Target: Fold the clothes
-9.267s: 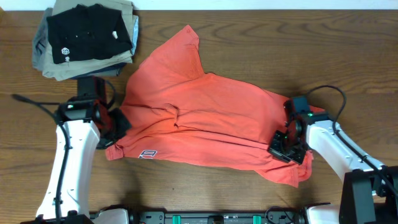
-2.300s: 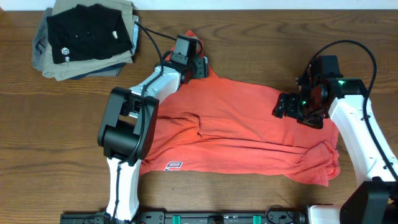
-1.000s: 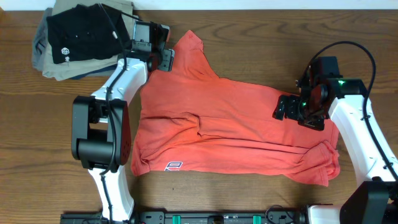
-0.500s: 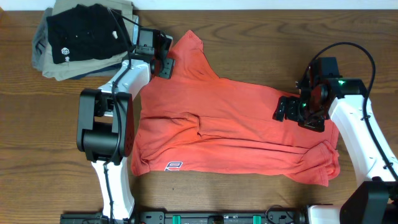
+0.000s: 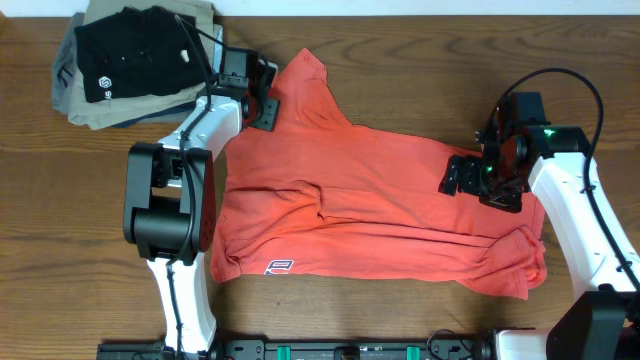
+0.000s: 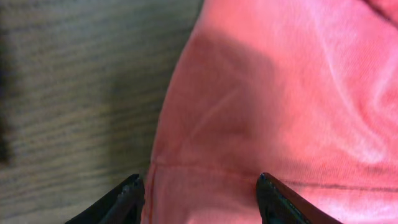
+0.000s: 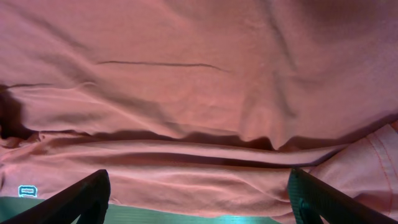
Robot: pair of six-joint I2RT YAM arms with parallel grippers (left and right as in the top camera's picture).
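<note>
Coral T-shirt [image 5: 380,220] lay rumpled but mostly spread mid-table [image 5: 400,60], left gripper [image 5: 265,108] sat jaws-apart straddling the top-left sleeve hem [image 6: 205,171], right gripper [image 5: 458,175] hovered wide open over the right flank, so probably both lining up edge pinches for flattening.

A brown wooden tabletop [image 5: 400,60] with grain running left to right fills the overhead view, and a small pile of folded garments lies in its top left corner. A black shirt [image 5: 140,50] tops the pile, with a small white logo [image 5: 106,84] near its lower left corner. Khaki cloth [image 5: 95,115] shows from beneath it, and grey cloth [image 5: 62,72] peeks out at the left.
</note>
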